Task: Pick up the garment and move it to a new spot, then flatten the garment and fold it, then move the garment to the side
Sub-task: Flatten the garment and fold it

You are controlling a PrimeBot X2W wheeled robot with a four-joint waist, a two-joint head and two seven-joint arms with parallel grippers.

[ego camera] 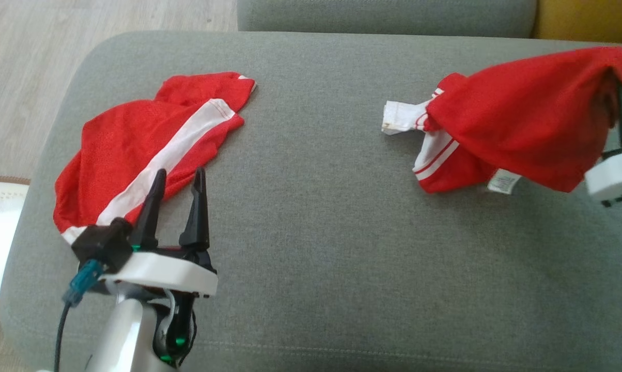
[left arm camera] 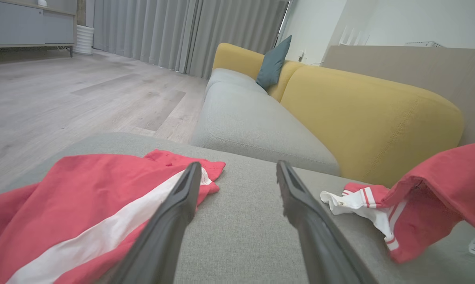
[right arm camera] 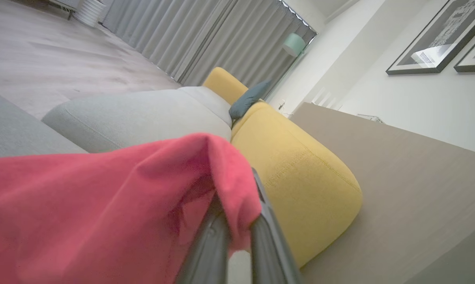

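A red garment (ego camera: 517, 119) with a white-trimmed end and a label is lifted at its far right corner, and its lower part still trails on the grey cushion (ego camera: 316, 206). My right gripper (ego camera: 621, 93) is shut on that raised red fabric (right arm camera: 143, 197), which drapes over both dark fingers (right arm camera: 269, 244). The same garment (left arm camera: 438, 201) hangs at the right of the left wrist view. My left gripper (ego camera: 180, 175) stands open at the lower left with nothing between its fingers (left arm camera: 170, 225). Its tips reach the edge of a second red garment (ego camera: 145, 150).
The second red garment, with a white stripe (left arm camera: 83, 221), lies spread on the cushion's left part. A yellow sofa back (left arm camera: 371, 126) and another grey seat (left arm camera: 253, 122) lie beyond the cushion. Wooden floor (ego camera: 27, 77) runs to the left.
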